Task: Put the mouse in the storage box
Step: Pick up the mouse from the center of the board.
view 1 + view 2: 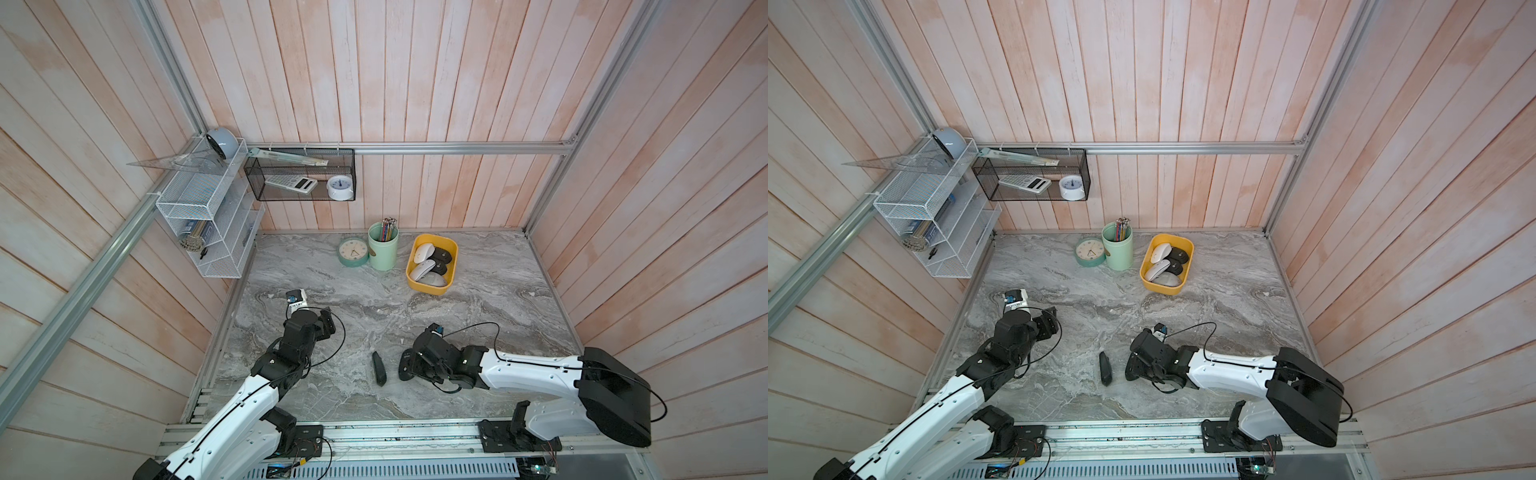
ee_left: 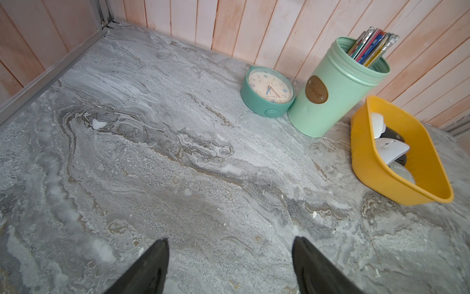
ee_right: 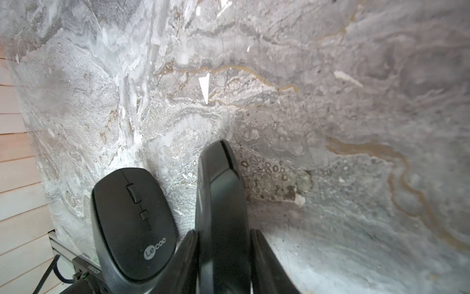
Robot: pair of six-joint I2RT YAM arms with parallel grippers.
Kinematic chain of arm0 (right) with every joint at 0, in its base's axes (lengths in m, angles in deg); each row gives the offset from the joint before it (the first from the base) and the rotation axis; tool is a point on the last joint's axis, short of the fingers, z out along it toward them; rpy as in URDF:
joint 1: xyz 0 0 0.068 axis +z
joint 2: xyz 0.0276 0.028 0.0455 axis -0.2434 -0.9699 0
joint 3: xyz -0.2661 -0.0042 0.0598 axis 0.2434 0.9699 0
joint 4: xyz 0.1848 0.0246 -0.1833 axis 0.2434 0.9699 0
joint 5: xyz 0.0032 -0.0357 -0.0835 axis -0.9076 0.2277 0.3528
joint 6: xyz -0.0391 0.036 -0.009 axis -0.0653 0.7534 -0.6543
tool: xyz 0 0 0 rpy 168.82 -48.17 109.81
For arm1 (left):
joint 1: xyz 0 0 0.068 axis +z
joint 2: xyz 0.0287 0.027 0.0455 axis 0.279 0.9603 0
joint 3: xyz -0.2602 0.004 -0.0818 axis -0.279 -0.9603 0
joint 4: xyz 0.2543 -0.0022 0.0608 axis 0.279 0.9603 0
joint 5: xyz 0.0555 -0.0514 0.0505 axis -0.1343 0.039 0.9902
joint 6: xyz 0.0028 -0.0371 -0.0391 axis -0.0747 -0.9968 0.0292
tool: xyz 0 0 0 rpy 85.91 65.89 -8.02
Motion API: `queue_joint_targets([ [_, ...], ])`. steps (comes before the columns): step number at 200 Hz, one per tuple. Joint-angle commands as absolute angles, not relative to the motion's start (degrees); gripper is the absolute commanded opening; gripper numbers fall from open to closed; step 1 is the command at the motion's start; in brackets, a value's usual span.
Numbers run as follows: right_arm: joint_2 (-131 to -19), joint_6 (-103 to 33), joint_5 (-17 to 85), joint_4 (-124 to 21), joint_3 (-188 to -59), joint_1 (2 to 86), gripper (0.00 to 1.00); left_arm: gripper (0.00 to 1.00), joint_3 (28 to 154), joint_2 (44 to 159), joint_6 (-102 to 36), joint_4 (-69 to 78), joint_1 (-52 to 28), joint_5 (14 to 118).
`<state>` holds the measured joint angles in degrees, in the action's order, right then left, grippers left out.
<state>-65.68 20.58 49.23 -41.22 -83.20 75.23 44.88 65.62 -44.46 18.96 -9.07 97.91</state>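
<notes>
Near edge, right arm: the right claw (image 3: pixel 223 234) is closed on a black mouse (image 3: pixel 220 188); its two fingers (image 3: pixel 264 257) press against the mouse's flanks; the body shows edge-on and juts forward past the tips, low over the grey marbled surface (image 1: pixel 478 332); whether it rests on the surface or hangs clear of it cannot be told.

Just beside, on that claw's left: a second mouse (image 3: pixel 132 219), black and marked "Lecoo", its wheel end pointing toward the far side; no finger grips it; from above it reads as a narrow dark shape (image 1: pixel 379 369) (image 1: pixel 1105 369).

Farther back, left side: the left claw (image 2: pixel 230 239) stands wide open and empty above bare surface, aimed toward the far wall.

Far side, right of centre: the storage box (image 1: pixel 430 289), a yellow tub close to the back wall, well apart from the gripped mouse; inside lie several stored mice (image 1: pixel 424 251), white, grey and black.

Left of the box: a mint pencil cup (image 1: pixel 383 253), upright; just beside it a teal clock (image 1: pixel 353 251).

On the walls above: a black mesh basket (image 1: pixel 299 174) holding a calculator (image 1: pixel 291 184) and a small white clock (image 1: pixel 340 187); a white wire rack (image 1: pixel 203 216) on the left wall.
</notes>
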Motion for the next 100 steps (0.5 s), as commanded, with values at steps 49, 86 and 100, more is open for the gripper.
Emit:
queue_joint_targets([
  [49,-65.5,14.8,51.3,-35.0,-85.8,75.3,0.17,0.82,45.3,66.2,-43.8,18.0,-9.0,97.7],
  [86,-63.5,8.8,53.2,-29.0,-90.8,75.2,0.16,0.84,45.2,65.9,-43.9,18.0,-9.0,97.5],
  [100,-62.6,6.3,55.6,-25.8,-93.3,75.2,0.16,0.85,45.1,66.0,-43.9,17.9,-9.0,97.3],
])
